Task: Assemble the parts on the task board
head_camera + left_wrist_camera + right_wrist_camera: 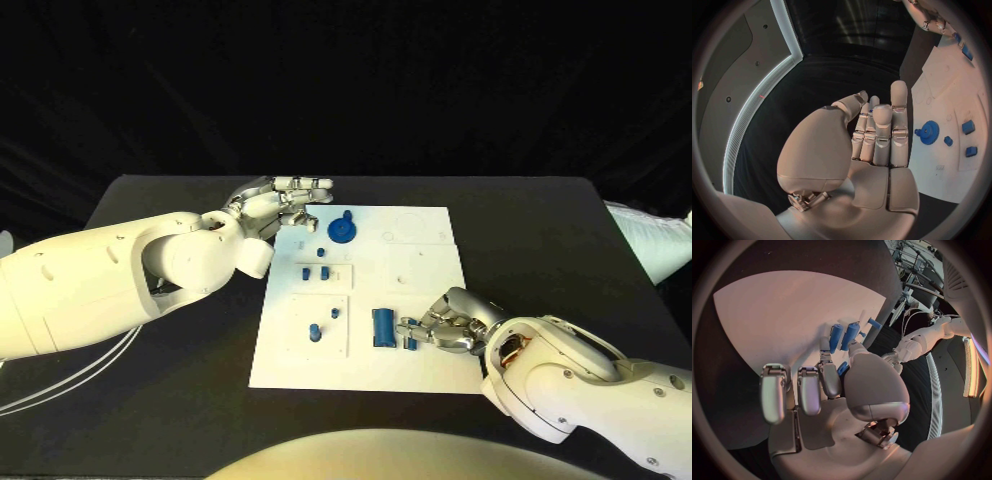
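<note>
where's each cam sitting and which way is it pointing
Head view: on the robot's head, looking down at the board; both arms come in, left hand by the gear, right hand at the board's near part.
Left wrist view: behind the left hand, facing past it to the board.
Right wrist view: behind the right hand, facing the board.
Shared: head and left wrist views both show the gear.

From my head camera the white board (361, 300) is lit brightly from above and nearly washes out, while the black table (562, 250) and the background fall into deep darkness. My two wrist cameras bend every straight edge into curves toward their dark round frames. There the light is dimmer, with soft sheen on the left hand (873, 140) and right hand (829, 390).
</note>
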{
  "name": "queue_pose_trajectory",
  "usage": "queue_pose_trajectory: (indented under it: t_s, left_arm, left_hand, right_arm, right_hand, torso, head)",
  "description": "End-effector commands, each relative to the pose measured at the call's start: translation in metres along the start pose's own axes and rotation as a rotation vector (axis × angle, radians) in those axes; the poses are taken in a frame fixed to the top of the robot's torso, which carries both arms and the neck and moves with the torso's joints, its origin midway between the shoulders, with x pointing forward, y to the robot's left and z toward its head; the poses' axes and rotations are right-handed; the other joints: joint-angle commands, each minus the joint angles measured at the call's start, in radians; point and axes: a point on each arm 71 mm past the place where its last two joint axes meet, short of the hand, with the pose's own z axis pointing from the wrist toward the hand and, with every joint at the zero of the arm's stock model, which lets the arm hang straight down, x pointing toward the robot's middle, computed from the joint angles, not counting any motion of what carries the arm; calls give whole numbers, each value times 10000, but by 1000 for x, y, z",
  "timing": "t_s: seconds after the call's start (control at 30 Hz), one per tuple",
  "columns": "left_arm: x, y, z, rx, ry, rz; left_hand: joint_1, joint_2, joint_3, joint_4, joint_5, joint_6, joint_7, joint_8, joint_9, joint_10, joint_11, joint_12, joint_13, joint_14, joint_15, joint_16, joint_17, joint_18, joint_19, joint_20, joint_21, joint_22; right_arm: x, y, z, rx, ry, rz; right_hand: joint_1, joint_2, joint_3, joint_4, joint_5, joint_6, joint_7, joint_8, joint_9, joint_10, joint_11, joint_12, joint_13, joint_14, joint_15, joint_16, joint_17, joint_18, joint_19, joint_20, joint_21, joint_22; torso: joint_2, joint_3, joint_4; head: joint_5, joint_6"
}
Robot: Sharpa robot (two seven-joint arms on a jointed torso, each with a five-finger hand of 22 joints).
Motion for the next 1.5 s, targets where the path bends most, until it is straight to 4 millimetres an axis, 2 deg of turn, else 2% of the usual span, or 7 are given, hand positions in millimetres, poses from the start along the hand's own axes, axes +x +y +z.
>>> queue_pose_trajectory:
  t_s: [0.03,0.23,0.7,1.1,1.23,1.37,1.5]
  left_arm:
    - [2,-1,0,51,212,-33]
    - [2,0,1,50,222,-36]
    - [2,-1,0,50,213,-34]
    - [1,-1,0,53,196,-31]
    - [1,-1,0,50,204,-33]
    - [1,0,1,45,200,-31]
    - [0,-1,0,45,168,-23]
  left_hand:
    - [-83,41,-63,-15,15,-57,-34,60,5,-81,-26,59,11,-59,-6,-4,-28,189,-72,-10,-44,-14]
    - [-83,41,-63,-15,15,-57,-34,60,5,-81,-26,59,11,-59,-6,-4,-28,189,-72,-10,-44,-14]
    - [-74,47,-59,-21,18,-57,-37,63,5,-86,-29,67,12,-64,-7,-8,-42,190,-72,-11,-46,-15]
    - [-74,47,-59,-21,18,-57,-37,63,5,-86,-29,67,12,-64,-7,-8,-42,190,-72,-11,-46,-15]
    - [-74,47,-59,-21,18,-57,-37,63,5,-86,-29,67,12,-64,-7,-8,-42,190,-72,-11,-46,-15]
    - [-74,47,-59,-21,18,-57,-37,63,5,-86,-29,67,12,-64,-7,-8,-42,190,-72,-11,-46,-15]
    - [-74,47,-59,-21,18,-57,-37,63,5,-86,-29,67,12,-64,-7,-8,-42,190,-72,-11,-46,-15]
  right_arm:
    - [-1,4,-1,-373,-238,-90]
    - [-2,8,-3,-614,-476,-231]
    - [-4,4,-5,-553,-489,-564]
    - [-3,-2,-6,-332,-20,-918]
    - [-2,-1,-5,-354,-11,-936]
    - [-2,0,-5,-381,-48,-933]
    - [-3,0,-5,-407,-98,-908]
  right_hand:
    - [6,98,-90,-20,34,4,-37,46,13,200,-63,10,1006,778,-75,14,1336,-146,321,-90,22,1025]
    - [190,210,-186,-40,206,4,-47,79,36,198,-71,-12,997,780,-82,20,1347,-144,319,-96,17,1020]
    - [344,243,-265,-72,276,-4,-50,98,52,197,-76,-27,990,781,-87,20,1346,-146,323,-100,20,1029]
    - [1317,199,-577,-518,-194,-47,-43,170,117,191,-74,-73,974,780,-87,18,1350,-148,326,-105,20,1043]
    - [1323,213,-586,-517,-192,-47,-41,172,119,190,-73,-76,972,780,-86,19,1353,-149,327,-104,20,1045]
    - [1166,360,-739,-344,-67,-57,-37,186,130,190,-66,-87,968,780,-80,17,1351,-148,325,-98,16,1042]
    - [940,435,-980,-95,33,-68,-43,207,147,192,-69,-94,966,782,-81,20,1357,-148,327,-96,16,1047]
  torso:
    - [-2,0,2]
    - [1,3,6]
    - [-8,-2,1]
    - [-1,0,-10]
    - [2,-2,10]
    - [6,-3,37]
    - [1,-7,18]
  head:
    - [-22,-9]
    - [-22,-24]
    - [-20,-22]
    - [-58,17]
    - [-89,35]
    - [-93,19]
    - [-68,14]
